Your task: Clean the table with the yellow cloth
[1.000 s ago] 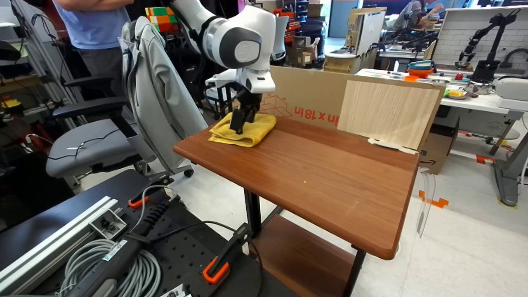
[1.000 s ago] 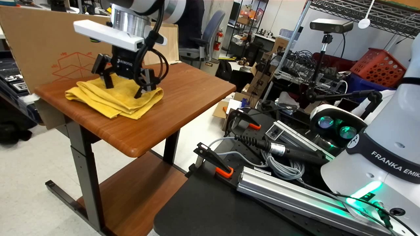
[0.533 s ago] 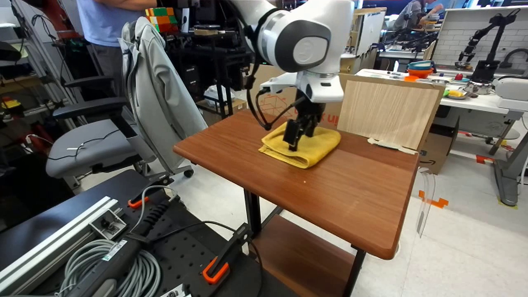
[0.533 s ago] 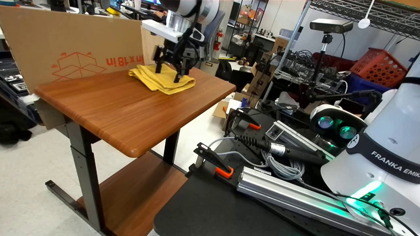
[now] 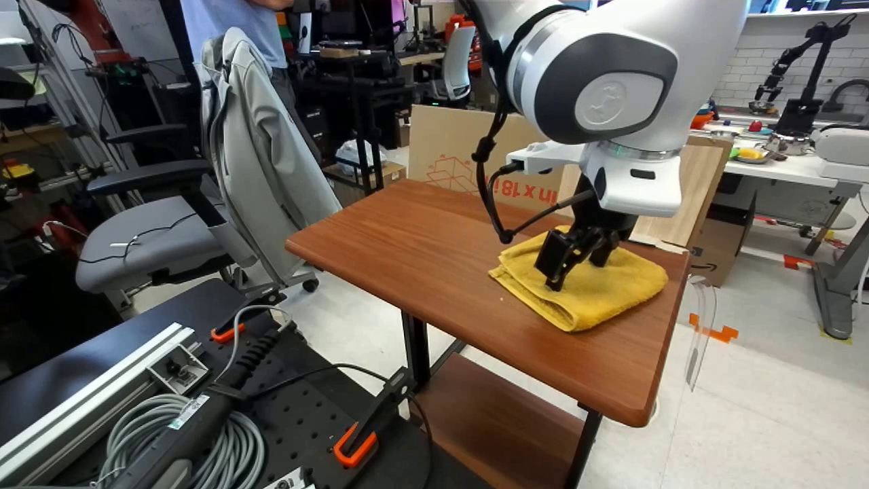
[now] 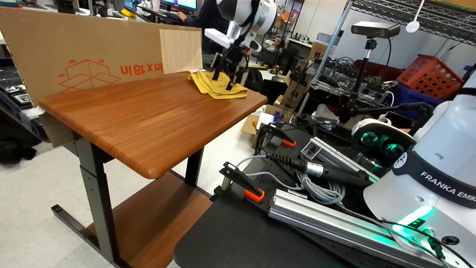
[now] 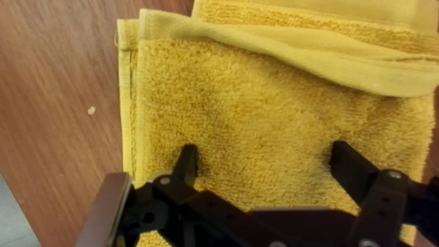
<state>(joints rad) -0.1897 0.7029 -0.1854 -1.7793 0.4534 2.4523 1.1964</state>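
The table (image 5: pixel 434 251) has a reddish-brown wood-grain top and a black leg frame; its top also shows in an exterior view (image 6: pixel 141 119) and the wrist view (image 7: pixel 51 85). The folded yellow cloth (image 5: pixel 611 295) lies flat on it near one short end, also in an exterior view (image 6: pixel 208 85) and the wrist view (image 7: pixel 267 106). My gripper (image 5: pixel 578 273) points down with both fingertips pressed into the cloth, as an exterior view (image 6: pixel 222 83) and the wrist view (image 7: pixel 264 146) show. The fingers are wide apart, with flat cloth between them.
A cardboard panel (image 5: pixel 468 146) stands along the far long edge, with a pale plywood board (image 6: pixel 182 50) against it. A small pale speck (image 7: pixel 91 110) lies on the tabletop beside the cloth. A black bench with clamps (image 5: pixel 360 445) stands near the table. A chair holds a grey jacket (image 5: pixel 254 156).
My gripper and the cloth under it have slid along the tabletop from one short end to near the opposite one. The fingers have stayed apart, and the cloth has stayed folded.
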